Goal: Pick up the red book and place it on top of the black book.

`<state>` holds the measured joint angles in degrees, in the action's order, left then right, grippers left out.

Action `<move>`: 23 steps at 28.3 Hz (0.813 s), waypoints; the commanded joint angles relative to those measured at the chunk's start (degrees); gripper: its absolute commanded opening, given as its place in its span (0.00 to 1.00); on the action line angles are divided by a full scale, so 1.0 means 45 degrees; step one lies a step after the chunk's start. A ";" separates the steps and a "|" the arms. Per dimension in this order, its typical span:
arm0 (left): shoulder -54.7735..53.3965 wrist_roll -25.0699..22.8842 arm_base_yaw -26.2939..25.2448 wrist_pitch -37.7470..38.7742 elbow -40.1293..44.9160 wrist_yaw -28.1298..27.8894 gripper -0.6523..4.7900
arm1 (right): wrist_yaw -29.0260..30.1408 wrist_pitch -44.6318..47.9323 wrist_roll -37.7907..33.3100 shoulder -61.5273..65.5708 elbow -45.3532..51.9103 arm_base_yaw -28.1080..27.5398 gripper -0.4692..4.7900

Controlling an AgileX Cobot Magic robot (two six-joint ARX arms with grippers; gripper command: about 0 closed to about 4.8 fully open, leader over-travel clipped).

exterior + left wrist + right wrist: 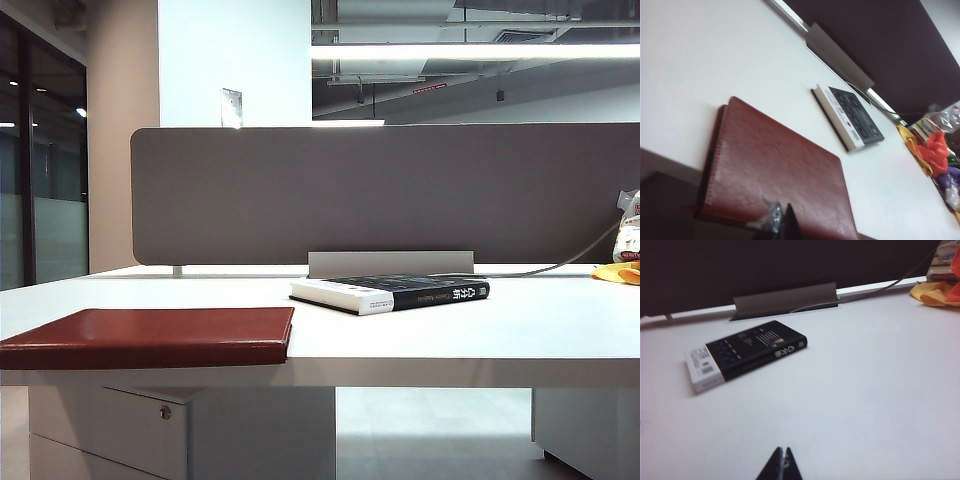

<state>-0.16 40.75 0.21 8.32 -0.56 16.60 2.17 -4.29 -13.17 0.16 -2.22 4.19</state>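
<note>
The red book lay flat at the near left edge of the white surface, its cover closed and plain. The black book lay flat farther back near the middle, well apart from the red one, its spine with white characters facing forward, just in front of a grey bracket at the foot of the divider panel.

The left pincer hung in the air well short of the red book, its tips pressed together and holding nothing. The right pincer hovered in front of the white surface, well short of the black book, its tips likewise together and empty. Yellow and red cloth items sat at the far right by the divider.
</note>
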 commanded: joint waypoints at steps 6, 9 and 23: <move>-0.0005 -0.0680 -0.0015 0.0189 0.0010 0.0325 0.11 | 0.0699 -0.0340 -0.0933 0.0000 -0.1307 0.0019 0.08; -0.0005 -0.0772 -0.0015 0.0189 0.0010 0.0325 0.11 | 0.0753 -0.0573 -0.1117 0.0005 -0.1787 0.0019 0.08; -0.0005 -0.2016 -0.0015 0.0189 0.0010 0.0325 0.11 | 0.1423 -0.2569 -0.1059 0.2132 -0.4566 0.0015 0.08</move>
<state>-0.14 32.38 0.21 8.27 -0.56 17.37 7.68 -16.32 -17.98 8.93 -21.17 4.21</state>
